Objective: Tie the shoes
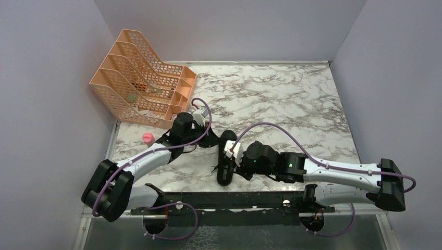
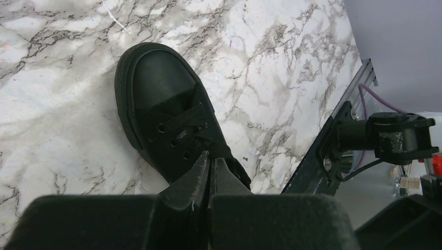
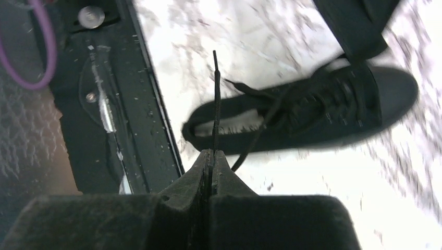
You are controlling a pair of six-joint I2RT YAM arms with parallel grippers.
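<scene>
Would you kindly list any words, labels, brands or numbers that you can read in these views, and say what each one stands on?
No text can be read in any view.
Shoe: plain black, no brand or label showing.
Pale tag at the right edge of the left wrist view: too small to read.
Rack: bits inside, too small to read.

White arms (image 1: pixel 152 155) w/ purple cables (image 1: pixel 276 126), blk grippers (image 2: pixel 211 160)
</scene>
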